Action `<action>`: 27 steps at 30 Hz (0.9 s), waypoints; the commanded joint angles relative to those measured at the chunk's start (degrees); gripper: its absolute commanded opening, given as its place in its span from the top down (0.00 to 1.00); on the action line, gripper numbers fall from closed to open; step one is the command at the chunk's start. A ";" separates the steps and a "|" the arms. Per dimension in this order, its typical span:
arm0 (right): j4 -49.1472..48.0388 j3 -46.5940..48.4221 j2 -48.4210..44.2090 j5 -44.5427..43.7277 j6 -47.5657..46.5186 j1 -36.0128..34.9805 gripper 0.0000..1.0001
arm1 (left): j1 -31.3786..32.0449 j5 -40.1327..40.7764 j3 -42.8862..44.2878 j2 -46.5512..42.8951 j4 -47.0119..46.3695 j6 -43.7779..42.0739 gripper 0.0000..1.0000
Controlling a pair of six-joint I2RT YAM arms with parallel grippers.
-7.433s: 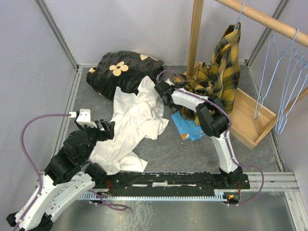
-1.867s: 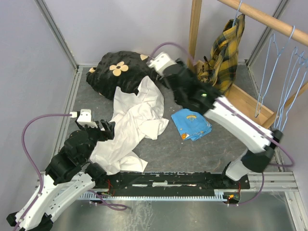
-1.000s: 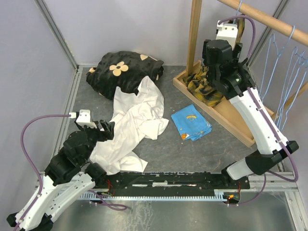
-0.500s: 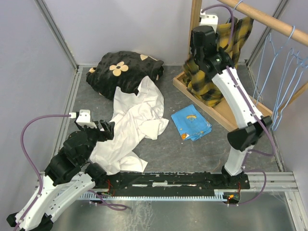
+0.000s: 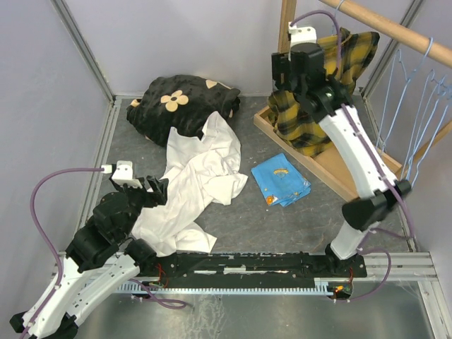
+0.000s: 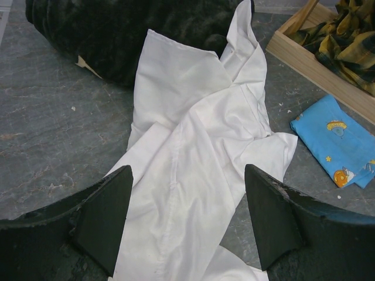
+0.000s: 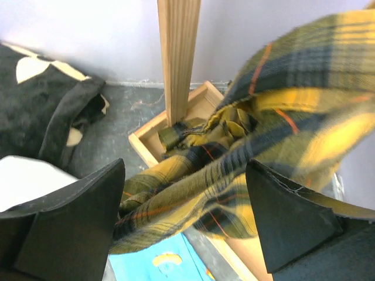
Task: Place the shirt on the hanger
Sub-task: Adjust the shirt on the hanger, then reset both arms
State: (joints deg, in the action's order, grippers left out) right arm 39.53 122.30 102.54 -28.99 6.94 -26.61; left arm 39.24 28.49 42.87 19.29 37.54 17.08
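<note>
Upper right of the top view: shirt hangs under the rail, below the hook of a hanger. Its lower end is bunched in the wooden tray beside the post. The shoulders' fit on the hanger can't be told.

Right gripper is raised at the shirt's upper left, fingers spread wide, blurred plaid showing across the gap.

Left gripper sits lower left, fingers wide apart over the white garment.

Spare hangers hang at the right edge.
</note>
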 commanded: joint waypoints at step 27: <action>13.85 -54.85 -81.62 18.87 6.87 -0.26 0.01 | -0.16 1.25 4.72 1.10 -0.95 2.62 0.01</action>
State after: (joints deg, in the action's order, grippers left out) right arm 52.42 69.32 24.40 -8.12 12.29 -26.61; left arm 39.24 28.56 49.28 21.65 37.56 17.10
